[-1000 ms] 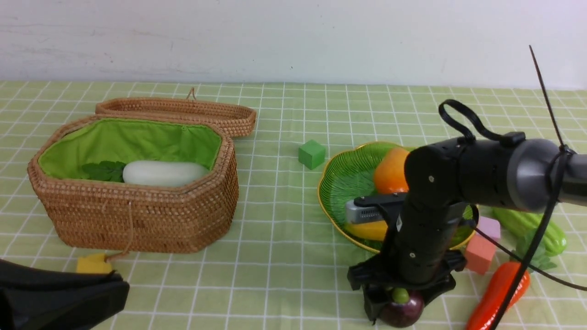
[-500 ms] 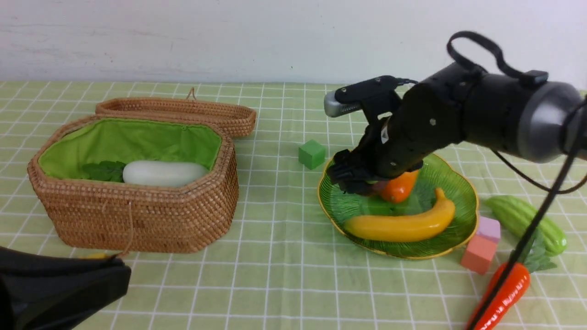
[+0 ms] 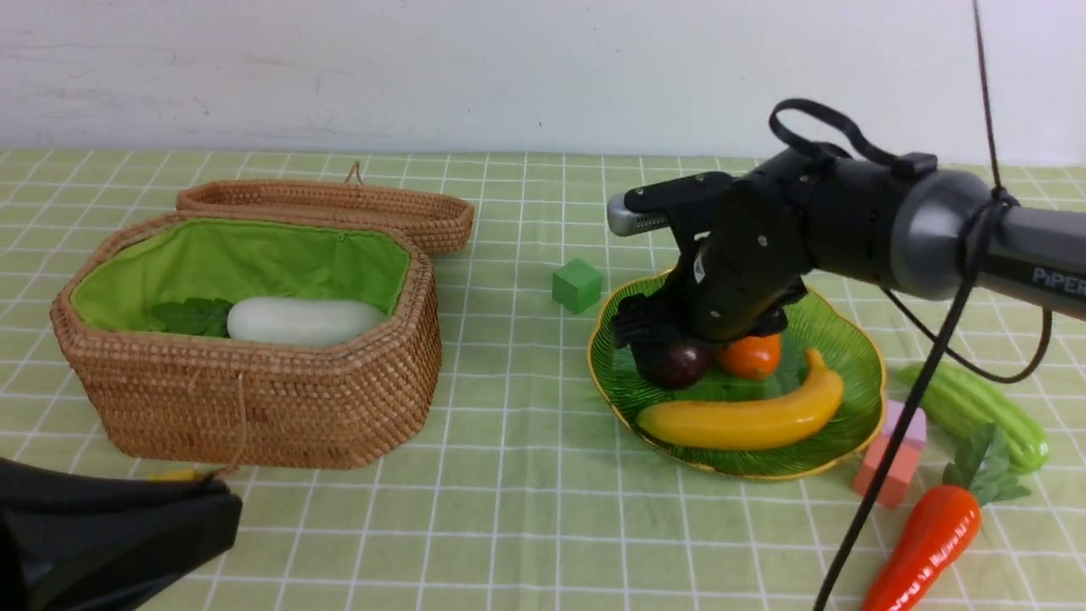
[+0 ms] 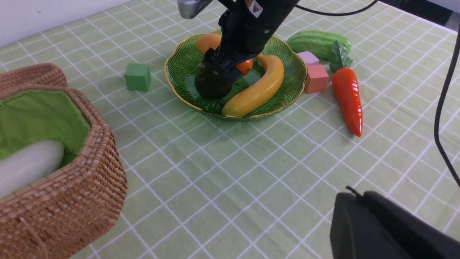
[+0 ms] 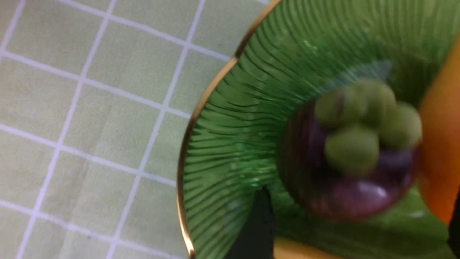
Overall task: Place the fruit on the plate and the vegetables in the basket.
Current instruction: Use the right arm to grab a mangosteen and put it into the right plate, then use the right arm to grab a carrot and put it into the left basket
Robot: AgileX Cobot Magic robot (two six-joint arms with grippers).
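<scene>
Now | checked tablecloth (image 3: 509, 518), white wall (image 3: 475, 68) | left gripper (image 4: 354, 207) clenched | right gripper (image 3: 668, 333) spread over mangosteen (image 3: 676, 364)

White lettering (image 3: 1058, 278) is printed on the grey forearm tube of the right arm (image 3: 848, 221), at the right edge of the front view. It is read as "PiPER". The word is cut by the frame edge, so it cannot be told whether more characters follow. A small white sticker (image 3: 697, 270) bearing a dark triangular mark is fixed on the black wrist housing of the same arm. In the left wrist view it is shown in white and orange, like a warning sign, but its print is too small to be read.
</scene>
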